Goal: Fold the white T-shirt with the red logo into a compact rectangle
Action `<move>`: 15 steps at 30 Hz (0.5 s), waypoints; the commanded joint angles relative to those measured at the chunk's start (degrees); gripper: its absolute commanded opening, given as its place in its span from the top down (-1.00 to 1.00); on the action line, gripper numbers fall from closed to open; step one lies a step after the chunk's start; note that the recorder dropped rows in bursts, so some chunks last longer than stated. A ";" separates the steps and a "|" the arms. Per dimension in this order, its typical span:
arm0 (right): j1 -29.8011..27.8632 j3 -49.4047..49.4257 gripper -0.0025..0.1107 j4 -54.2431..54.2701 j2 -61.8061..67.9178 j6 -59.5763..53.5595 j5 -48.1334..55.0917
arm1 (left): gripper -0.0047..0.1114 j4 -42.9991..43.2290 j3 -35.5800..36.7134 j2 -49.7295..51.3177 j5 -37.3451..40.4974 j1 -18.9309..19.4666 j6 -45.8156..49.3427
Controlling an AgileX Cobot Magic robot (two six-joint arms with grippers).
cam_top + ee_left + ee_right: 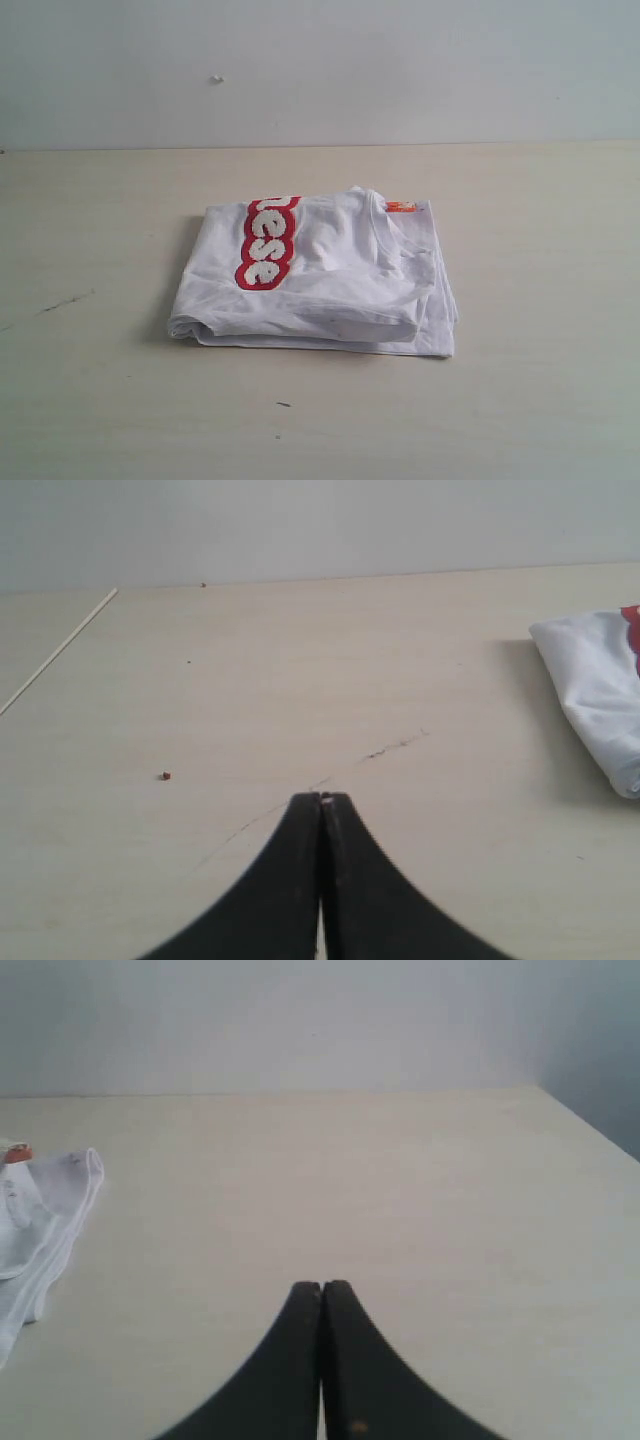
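Note:
The white T-shirt (320, 275) lies folded into a rough rectangle in the middle of the table. Part of the red logo (265, 240) shows on its top left, with white fuzzy letters. A small orange tag (401, 206) sits at its far right corner. Neither arm shows in the exterior view. My left gripper (321, 798) is shut with nothing in it, over bare table, with a corner of the T-shirt (600, 685) off to one side. My right gripper (321, 1285) is shut and empty too, apart from the T-shirt's layered edge (45, 1220).
The pale wooden table (540, 380) runs back to a plain light wall (320, 60). A thin dark crack (395, 746) and a small reddish speck (165, 775) mark the tabletop near the left gripper. The table's edge (590, 1125) shows in the right wrist view.

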 commanded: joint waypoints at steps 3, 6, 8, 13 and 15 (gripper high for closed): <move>2.96 0.29 0.96 -0.22 -0.39 -0.48 -0.62 | 0.92 -0.31 -0.02 -0.37 -0.44 0.16 0.16; 2.94 0.29 0.96 -0.22 -0.39 -0.38 -0.62 | 0.92 -0.31 -0.02 -0.37 -0.44 0.16 0.16; 2.94 0.29 0.96 -0.22 -0.39 -0.38 -0.62 | 0.92 -0.31 -0.02 -0.37 -0.44 0.16 0.16; 2.94 0.29 0.96 -0.22 -0.39 -0.38 -0.62 | 0.92 -0.31 -0.02 -0.37 -0.44 0.16 0.16; 2.94 0.29 0.96 -0.22 -0.39 -0.38 -0.62 | 0.92 -0.31 -0.02 -0.37 -0.44 0.16 0.16</move>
